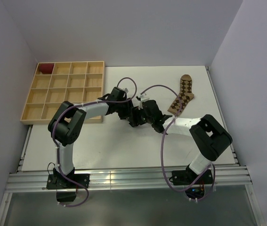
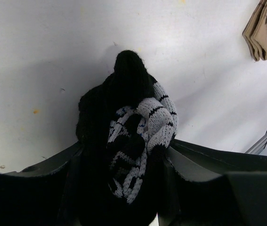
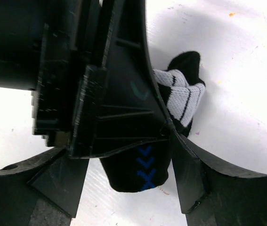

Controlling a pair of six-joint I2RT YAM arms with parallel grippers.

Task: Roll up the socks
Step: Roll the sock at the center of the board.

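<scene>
Item: black sock (image 2: pixel 133 141), bunched, centre of workspace, pinched in my half-closed left gripper (image 2: pixel 126 179). Right gripper (image 3: pixel 128 188): jaws wide, straddling it, not clamped. Tan sock (image 1: pixel 182 95): flat, far right. Soft, light, springy; I'd grip the thick middle.

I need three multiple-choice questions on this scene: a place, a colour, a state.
1. In which compartment of the wooden tray is the dark red bundle? A. near right corner B. far left corner C. a middle one
2. Which colours has the flat sock? A. tan with brown diamonds B. red with white dots C. plain green
3. How is the black sock? A. spread flat B. bunched between the jaws of the left gripper C. inside the tray
Answers: 1 B, red shows in that corner; 2 A, diamonds show from above; 3 B, the left wrist view shows the grip.
</scene>
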